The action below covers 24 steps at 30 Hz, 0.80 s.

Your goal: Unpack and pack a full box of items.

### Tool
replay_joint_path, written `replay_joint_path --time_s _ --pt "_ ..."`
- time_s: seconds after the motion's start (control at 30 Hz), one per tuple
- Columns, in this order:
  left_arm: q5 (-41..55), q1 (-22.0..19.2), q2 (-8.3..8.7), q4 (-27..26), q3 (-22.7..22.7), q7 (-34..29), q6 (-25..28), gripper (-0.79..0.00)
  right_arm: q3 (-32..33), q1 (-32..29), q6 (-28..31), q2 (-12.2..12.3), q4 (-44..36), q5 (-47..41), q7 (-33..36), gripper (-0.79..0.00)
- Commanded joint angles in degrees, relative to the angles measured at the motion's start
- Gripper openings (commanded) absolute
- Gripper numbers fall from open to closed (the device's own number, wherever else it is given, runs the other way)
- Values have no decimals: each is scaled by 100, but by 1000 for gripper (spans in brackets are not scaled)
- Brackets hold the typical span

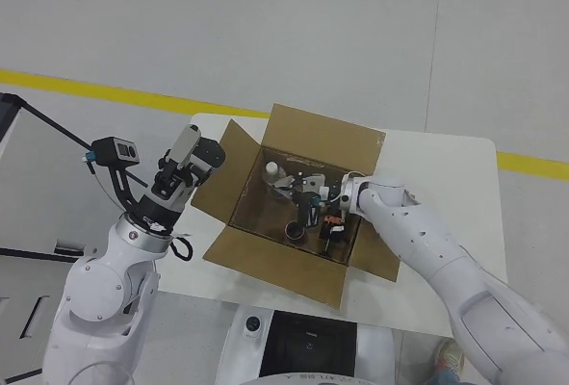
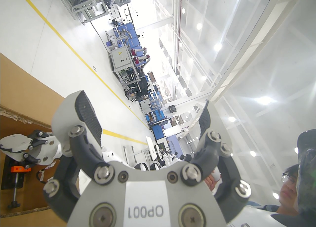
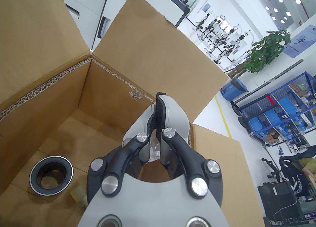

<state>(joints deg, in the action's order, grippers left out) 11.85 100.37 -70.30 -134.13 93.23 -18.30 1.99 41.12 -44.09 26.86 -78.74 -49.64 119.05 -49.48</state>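
An open cardboard box (image 1: pixel 308 130) stands in the middle of the white table (image 1: pixel 438 168). My right gripper (image 1: pixel 308 199) is down inside it, shut (image 3: pixel 158 109), with nothing between its fingers. On the box floor lie a black ring-shaped roll (image 3: pixel 51 179), a white bottle (image 1: pixel 272 173) and a black tool with an orange part (image 1: pixel 334 231). My left gripper (image 1: pixel 183 166) hangs outside the box beside its left flap (image 2: pixel 24 89). It is open (image 2: pixel 143 104), points upward and holds nothing.
A black camera is mounted on the wrist of my left arm. Box flaps spread out on all sides. Bare table lies to the right of the box (image 1: pixel 457 192).
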Motion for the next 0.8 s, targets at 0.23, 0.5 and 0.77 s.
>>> replay_joint_path --time_s 0.23,0.5,0.77 --pt "0 0 0 0 0 0 0 0 389 -79 1351 110 -356 -768 1268 -437" --pt "0 0 0 0 0 0 0 0 563 -336 1658 96 -896 -1537 2361 -376" --pt "0 0 0 0 0 0 0 0 561 -361 1661 95 -903 -1566 2350 -28"
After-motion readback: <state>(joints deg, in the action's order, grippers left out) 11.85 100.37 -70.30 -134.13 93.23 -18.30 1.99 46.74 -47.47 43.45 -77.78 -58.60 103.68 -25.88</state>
